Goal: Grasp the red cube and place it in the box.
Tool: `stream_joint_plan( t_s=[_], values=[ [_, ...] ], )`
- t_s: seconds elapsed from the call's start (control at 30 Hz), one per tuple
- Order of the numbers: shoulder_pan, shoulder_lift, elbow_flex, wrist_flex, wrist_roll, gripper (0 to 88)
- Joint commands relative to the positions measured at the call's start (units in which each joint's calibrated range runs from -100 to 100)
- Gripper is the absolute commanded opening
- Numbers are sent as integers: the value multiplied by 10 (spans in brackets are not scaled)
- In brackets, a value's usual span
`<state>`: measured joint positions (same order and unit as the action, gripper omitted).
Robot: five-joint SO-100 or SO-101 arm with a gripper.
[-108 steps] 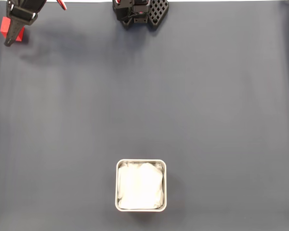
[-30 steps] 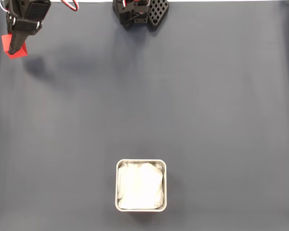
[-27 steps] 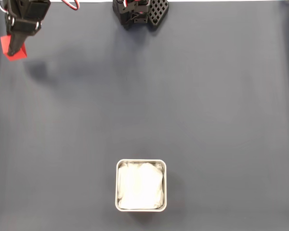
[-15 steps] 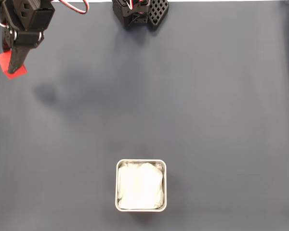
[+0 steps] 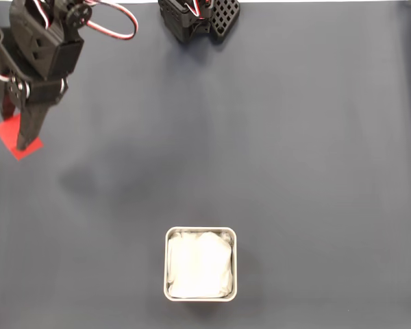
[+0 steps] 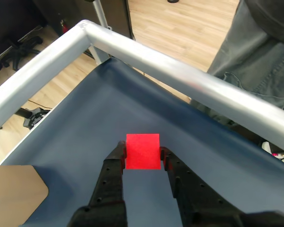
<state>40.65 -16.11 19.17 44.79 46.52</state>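
The red cube (image 5: 12, 142) hangs above the dark blue mat at the far left of the fixed view, pinched in my gripper (image 5: 22, 142). Its shadow lies apart from it, lower right on the mat. From the wrist view the red cube (image 6: 142, 150) sits squarely between the two black fingers (image 6: 118, 158), with my gripper (image 6: 142, 154) shut on its sides. The box (image 5: 166, 264), white-rimmed with a white cloth lining, stands at the bottom centre of the fixed view, far from the gripper.
The arm's black base (image 5: 198, 17) sits at the top edge of the mat. In the wrist view an aluminium rail (image 6: 180, 75) borders the mat, and a person's grey trouser leg (image 6: 260, 52) stands just beyond it.
The gripper, shut on the red cube, has risen off the mat and travelled downward in the fixed view along the left edge. Its shadow has drifted away from it.
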Motion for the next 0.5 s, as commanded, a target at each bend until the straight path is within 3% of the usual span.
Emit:
stream_joint_plan(
  t_s=[0.0, 0.47],
  values=[
    [-27, 20, -73, 3, 1, 34],
    [-115, 140, -214, 4, 9, 36]
  ],
)
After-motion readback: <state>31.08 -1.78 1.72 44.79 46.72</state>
